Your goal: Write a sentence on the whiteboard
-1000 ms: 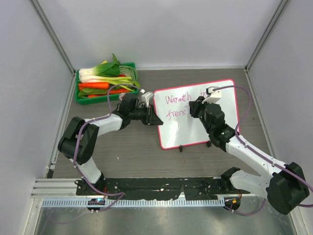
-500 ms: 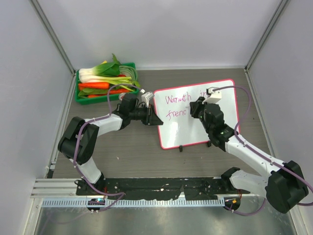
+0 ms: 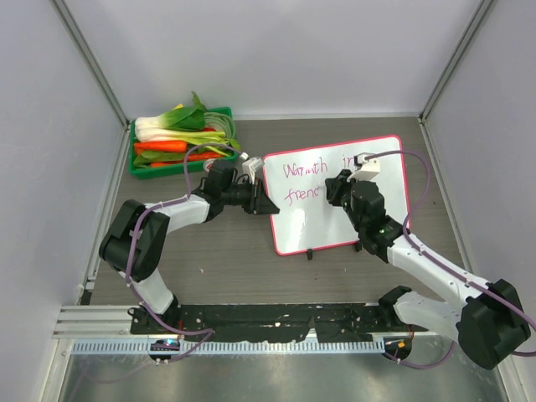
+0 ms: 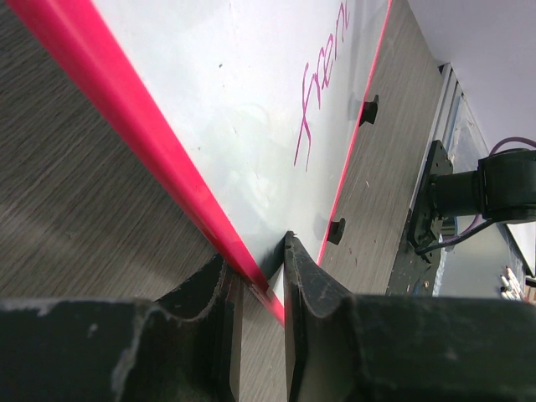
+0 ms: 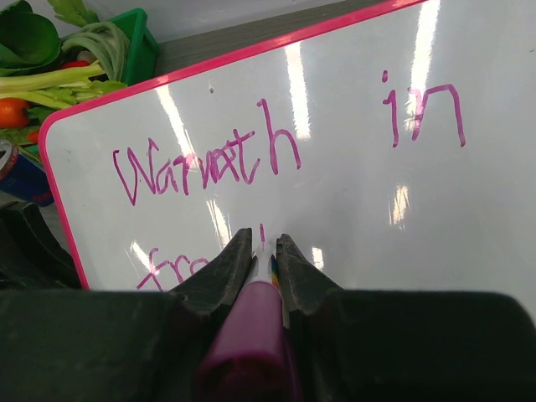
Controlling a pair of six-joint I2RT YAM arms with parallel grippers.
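The whiteboard [image 3: 368, 213], white with a pink-red frame, lies on the table at centre right. The sentence [image 3: 303, 171] is pink cursive in two lines: "Warmth in" above, a partial word "frenc" below; it also shows in the right wrist view [image 5: 209, 163]. My left gripper [image 3: 266, 204] is shut on the board's left frame edge [image 4: 134, 126]. My right gripper [image 3: 329, 194] is shut on a magenta marker [image 5: 251, 335], its tip against the board at the end of the second line.
A green crate [image 3: 182, 144] of vegetables stands at the back left, beside the left arm. Two small black feet [image 3: 310, 254] stick out at the board's near edge. A blue can [image 5: 21, 172] shows left of the board.
My right gripper has shifted slightly down the board with the marker. The left gripper and the board have not moved.
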